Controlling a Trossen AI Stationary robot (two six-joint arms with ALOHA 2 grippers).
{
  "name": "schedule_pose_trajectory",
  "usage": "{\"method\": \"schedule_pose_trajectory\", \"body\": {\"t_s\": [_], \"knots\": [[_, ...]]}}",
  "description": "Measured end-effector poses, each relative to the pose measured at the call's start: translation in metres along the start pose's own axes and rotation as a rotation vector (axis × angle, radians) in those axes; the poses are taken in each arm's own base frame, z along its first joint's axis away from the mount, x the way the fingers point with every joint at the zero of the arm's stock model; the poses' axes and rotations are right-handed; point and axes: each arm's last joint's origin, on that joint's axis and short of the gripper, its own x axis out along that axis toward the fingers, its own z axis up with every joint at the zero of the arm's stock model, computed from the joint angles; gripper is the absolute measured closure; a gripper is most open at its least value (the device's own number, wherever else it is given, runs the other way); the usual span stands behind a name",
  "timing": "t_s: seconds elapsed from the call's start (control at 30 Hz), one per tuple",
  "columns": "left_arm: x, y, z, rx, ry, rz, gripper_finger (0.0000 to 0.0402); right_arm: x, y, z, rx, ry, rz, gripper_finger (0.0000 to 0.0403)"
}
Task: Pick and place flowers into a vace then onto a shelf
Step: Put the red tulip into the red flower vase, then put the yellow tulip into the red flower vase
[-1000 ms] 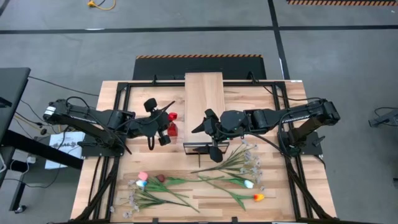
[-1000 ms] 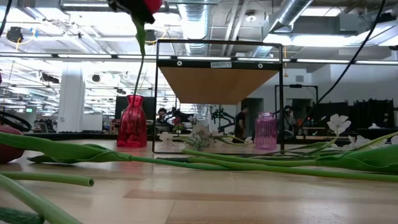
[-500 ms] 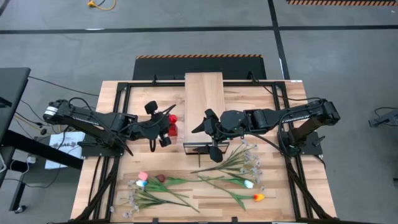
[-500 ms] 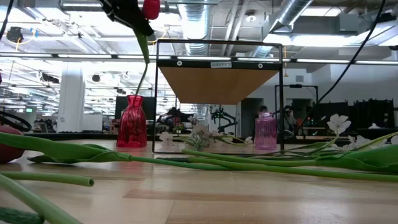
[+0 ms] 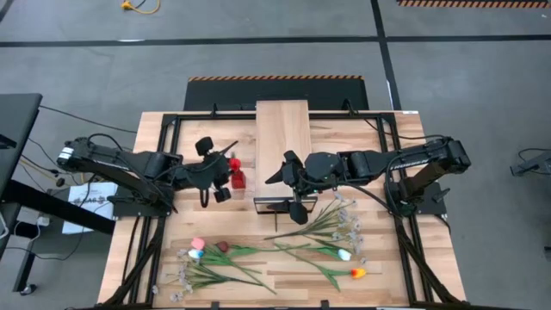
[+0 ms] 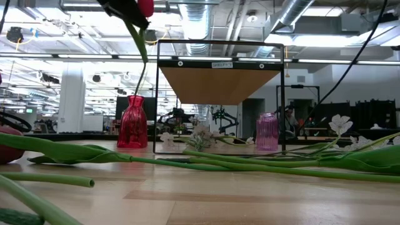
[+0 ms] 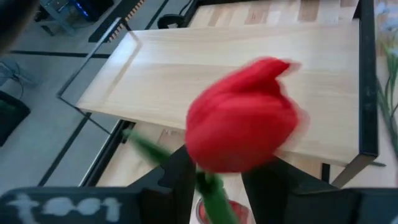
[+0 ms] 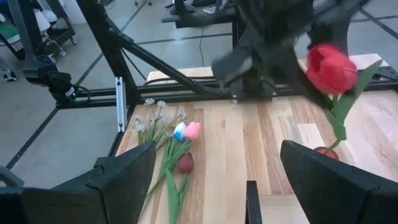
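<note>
A red tulip (image 7: pixel 242 127) stands with its green stem in the red vase (image 5: pixel 238 179) on the table, left of the shelf (image 5: pixel 282 129). My left gripper (image 5: pixel 225 176) is up at the tulip's head. Its fingers are open on either side of the stem just under the bloom (image 8: pixel 329 67). My right gripper (image 5: pixel 277 172) hangs open over the near end of the shelf with nothing between its fingers. Several more flowers (image 5: pixel 258 258) lie flat on the near part of the table. My left gripper has the tulip's stem (image 7: pixel 211 196) between its parted fingers, just below the bloom. The fingers come slanting down from the table's left. I cannot tell whether a finger touches the stem. The stem's lower end stays in the red vase.
A pale purple vase (image 6: pixel 267 131) stands on the table under the shelf's black frame (image 6: pixel 156 94). Long stems (image 6: pixel 187 162) and pale blossom sprays (image 5: pixel 340 220) cover the near half of the table. The strip between the vases and these stems is bare wood.
My left gripper has drawn back a little toward the table's left edge. The tulip's head has gone with it. The stem ran straight up from the vase, and it now bends leftward near its top.
</note>
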Motion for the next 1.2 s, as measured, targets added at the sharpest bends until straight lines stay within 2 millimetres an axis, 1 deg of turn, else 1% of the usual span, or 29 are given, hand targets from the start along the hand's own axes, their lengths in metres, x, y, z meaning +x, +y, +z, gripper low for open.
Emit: {"method": "schedule_pose_trajectory", "body": {"t_s": [0.23, 0.4, 0.53, 0.63, 0.73, 0.83, 0.97, 1.07, 1.2], "knots": [[-0.027, 0.015, 0.011, -0.024, -0.005, -0.013, 0.0288, 0.0, -0.006, -0.004, 0.014, 0.047, -0.022, 0.0065], [-0.042, 0.024, 0.017, -0.047, 0.014, -0.015, 0.0288, 0.0, -0.012, -0.006, 0.034, 0.073, -0.04, 0.0065], [-0.055, 0.026, 0.021, -0.09, 0.02, -0.033, 0.0288, -0.002, -0.016, -0.008, 0.054, 0.094, -0.056, 0.0065], [-0.064, 0.025, 0.023, -0.109, -0.001, -0.017, 0.0288, -0.009, -0.018, -0.007, 0.059, 0.11, -0.064, 0.0065], [-0.076, 0.02, 0.022, -0.107, -0.063, 0.029, 0.0288, -0.025, -0.016, -0.003, 0.058, 0.106, -0.063, 0.0065], [-0.092, 0.018, 0.02, -0.111, -0.147, 0.054, 0.0288, -0.048, -0.013, 0.005, 0.049, 0.07, -0.054, 0.0065], [-0.113, 0.017, 0.017, -0.128, -0.25, 0.024, 0.0288, -0.078, -0.007, 0.015, 0.03, 0.002, -0.037, 0.0065], [-0.126, 0.017, 0.014, -0.125, -0.298, -0.012, 0.0288, -0.094, -0.002, 0.019, 0.004, -0.033, -0.018, 0.0065], [-0.137, 0.021, 0.01, -0.12, -0.342, -0.011, 0.0288, -0.109, 0.002, 0.021, -0.007, -0.058, -0.004, 0.0065]]}}
